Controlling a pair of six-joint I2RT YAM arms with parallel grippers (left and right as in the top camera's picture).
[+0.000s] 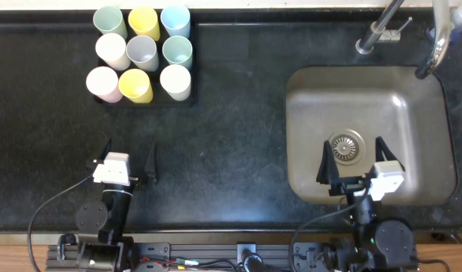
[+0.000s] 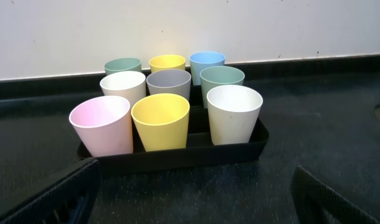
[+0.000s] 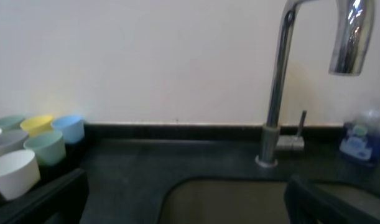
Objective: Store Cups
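Your nine cups stand upright in a black tray [image 1: 194, 75] close to the table's far edge, toward its far-left corner. They sit in three rows of three, packed rim to rim. The row nearest the far edge runs green cup [image 1: 110, 21], yellow cup [image 1: 144, 21], blue cup [image 1: 175, 20]. The middle row runs white cup [image 1: 112, 50], grey cup [image 1: 142, 51], pale green cup [image 1: 177, 51]. The row nearest you runs pink cup [image 1: 103, 83], second yellow cup [image 1: 135, 85], second white cup [image 1: 175, 81].

Your left gripper [image 1: 131, 151] hangs low over the table near its near edge, on the left side. Its jaws are spread wide and hold nothing. The tray lies well apart from them, straight ahead toward the far edge. From the left wrist, the second yellow cup [image 2: 160, 121] falls roughly on the line between the two jaws, with the pink cup [image 2: 101, 124] and second white cup [image 2: 234, 114] to either side.

Your right gripper [image 1: 353, 155] hangs over the sink [image 1: 412, 113] set in the table's right half, on the sink's near side, just short of the drain [image 1: 346, 146]. Its jaws are also spread wide and empty. The cups are far off to its left, across the bare middle of the table. The faucet [image 1: 382, 26] rises from the far edge behind the sink, and a blue bottle [image 3: 361, 140] stands beside it at the wall.
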